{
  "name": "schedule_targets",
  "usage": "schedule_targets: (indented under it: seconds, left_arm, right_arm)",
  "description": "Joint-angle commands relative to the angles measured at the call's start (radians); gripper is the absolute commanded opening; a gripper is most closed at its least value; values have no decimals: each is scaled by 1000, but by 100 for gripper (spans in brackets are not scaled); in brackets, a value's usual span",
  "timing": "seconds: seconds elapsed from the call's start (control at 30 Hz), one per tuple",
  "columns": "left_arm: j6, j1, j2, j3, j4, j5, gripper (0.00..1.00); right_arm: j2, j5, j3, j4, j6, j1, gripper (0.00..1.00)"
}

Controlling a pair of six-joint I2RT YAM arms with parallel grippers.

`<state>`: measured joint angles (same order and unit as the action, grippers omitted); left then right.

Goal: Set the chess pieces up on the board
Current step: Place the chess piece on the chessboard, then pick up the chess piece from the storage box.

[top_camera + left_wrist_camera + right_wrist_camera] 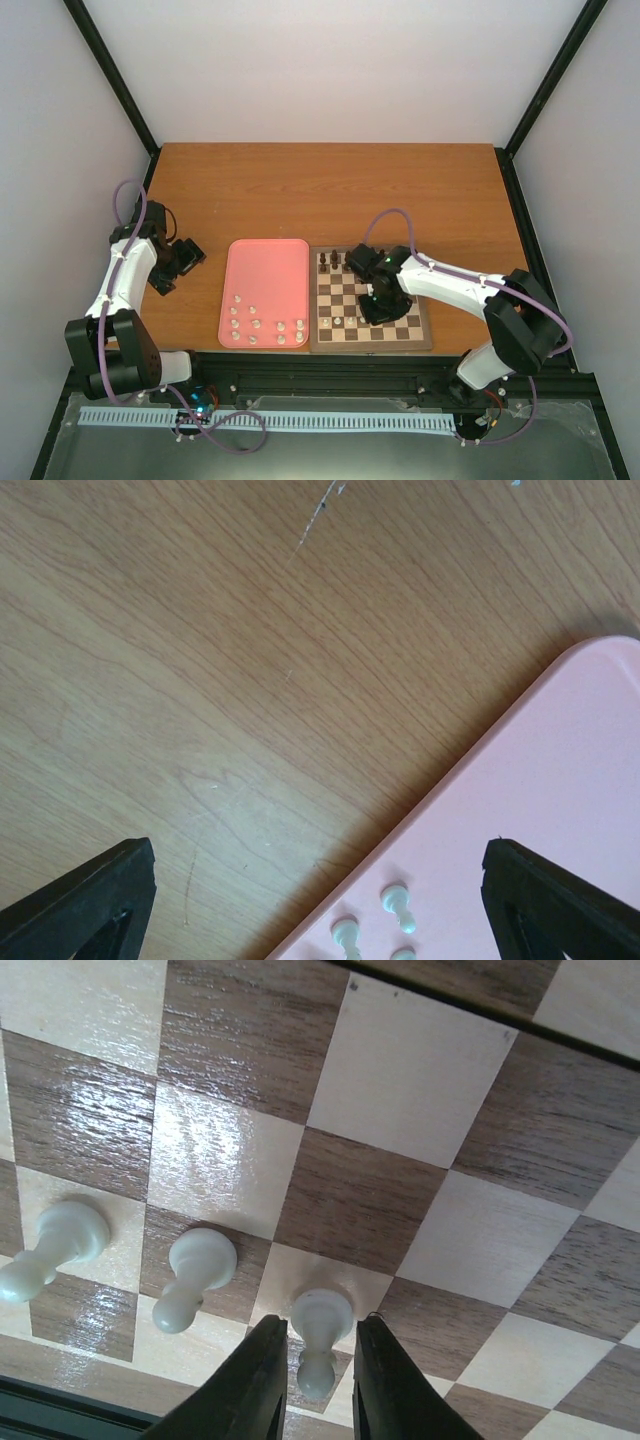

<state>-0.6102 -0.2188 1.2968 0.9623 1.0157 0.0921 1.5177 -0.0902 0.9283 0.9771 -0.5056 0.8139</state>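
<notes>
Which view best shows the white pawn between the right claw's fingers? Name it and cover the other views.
Right wrist: the pawn stands upright, close up, on the board between the fingers of the right claw. Top external: the right claw seems to cover it. Left wrist: the pink tray and table, not the board.

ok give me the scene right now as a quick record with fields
board: right of pink tray, a few dark pieces at its far edge
white pieces: most in tray's near end, five pawns seen standing on board
right end effector: slightly open, straddling one pawn
left end effector: open, empty, over table by tray
</notes>
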Motion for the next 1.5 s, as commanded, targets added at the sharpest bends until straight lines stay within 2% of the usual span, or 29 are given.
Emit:
schedule_targets:
  seconds: [0.0,0.2,0.33,0.53,0.77,0.97,1.1,1.27,1.47]
  left_arm:
    - [-6,-6,-17,6,-11,5,100]
    - [-8,-6,-16,5,-15,8,100]
    - [-7,-6,-14,2,-17,12,100]
    - [-7,-5,-18,5,-14,17,100]
    - [-10,-6,-32,-5,-15,20,100]
    - [-13,-6,-38,-10,-17,29,100]
    - [-14,-6,-44,-12,-15,32,100]
    - [-14,-6,-48,-16,-16,36,100]
    - [-16,-5,-51,-18,-19,41,100]
  right_arm:
    - [-37,4,36,39,-8,7,19]
    - [-80,64,131,126,-15,7,29]
    - [-42,126,268,178,12,5,33]
    - [88,87,456,147,63,26,40]
    - [321,20,727,61,105,153,46]
    - [548,-79,939,-10,139,225,47]
    - [689,-118,1067,21,198,268,48]
    - [788,-177,1168,46,249,292,49]
    - [852,-215,1203,68,267,295,49]
